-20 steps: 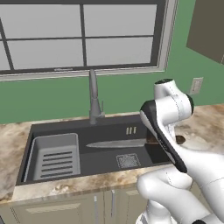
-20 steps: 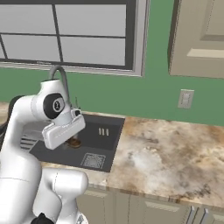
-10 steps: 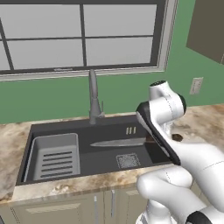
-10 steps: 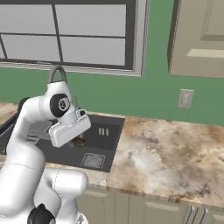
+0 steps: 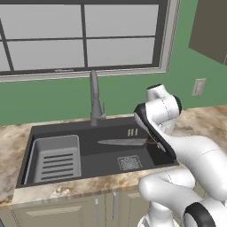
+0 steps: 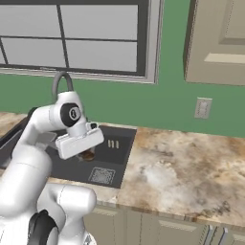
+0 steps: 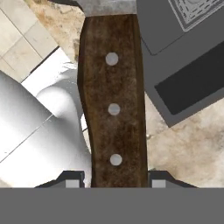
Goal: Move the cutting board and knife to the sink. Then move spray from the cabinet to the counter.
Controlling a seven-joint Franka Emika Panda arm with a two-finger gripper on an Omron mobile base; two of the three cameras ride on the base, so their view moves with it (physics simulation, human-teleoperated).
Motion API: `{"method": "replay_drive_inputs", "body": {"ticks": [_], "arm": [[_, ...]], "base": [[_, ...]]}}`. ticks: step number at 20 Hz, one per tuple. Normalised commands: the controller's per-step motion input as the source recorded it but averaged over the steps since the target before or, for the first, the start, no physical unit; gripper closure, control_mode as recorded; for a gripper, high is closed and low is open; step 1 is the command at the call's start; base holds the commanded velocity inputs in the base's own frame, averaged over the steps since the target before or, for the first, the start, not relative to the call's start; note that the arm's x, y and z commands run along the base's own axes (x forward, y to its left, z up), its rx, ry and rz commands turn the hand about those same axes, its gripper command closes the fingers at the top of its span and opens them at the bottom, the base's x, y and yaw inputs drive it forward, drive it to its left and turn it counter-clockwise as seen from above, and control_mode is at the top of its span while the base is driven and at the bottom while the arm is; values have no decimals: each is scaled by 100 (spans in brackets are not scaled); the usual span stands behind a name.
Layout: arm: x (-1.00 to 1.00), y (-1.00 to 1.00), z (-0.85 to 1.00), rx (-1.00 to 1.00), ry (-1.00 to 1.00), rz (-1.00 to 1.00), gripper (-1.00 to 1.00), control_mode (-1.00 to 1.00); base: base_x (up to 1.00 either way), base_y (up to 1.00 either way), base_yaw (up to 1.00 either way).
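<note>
1. While the knife [image 5: 126, 142] hangs level over the sink [image 5: 53, 133], blade toward the faucet [image 5: 95, 101], the first step looks only half done; I cannot make out the cutting board.
2. Fetching the spray is left.
3. Seen from the hand, the claw [image 7: 116, 183] pinches the knife's brown handle, one finger [image 7: 72, 180] touching each side.

Green wall [image 5: 133, 91] with a wide grey-framed, multi-pane window [image 5: 84, 37] giving pale even light, a white outlet plate [image 6: 203, 107] to its right, a beige panelled upper cabinet door [image 6: 220, 40], and pale tiled floor [image 7: 19, 46] below.
</note>
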Motion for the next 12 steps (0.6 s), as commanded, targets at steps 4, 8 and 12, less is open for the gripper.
{"method": "replay_drive_inputs", "body": {"ticks": [4,8,12], "arm": [[23,0,-24,-6,1,-4,100,-100],[27,0,-30,-8,0,0,100,-100],[30,6,-36,-9,0,3,100,-100]], "base": [[0,0,0],[0,0,0],[0,0,0]]}}
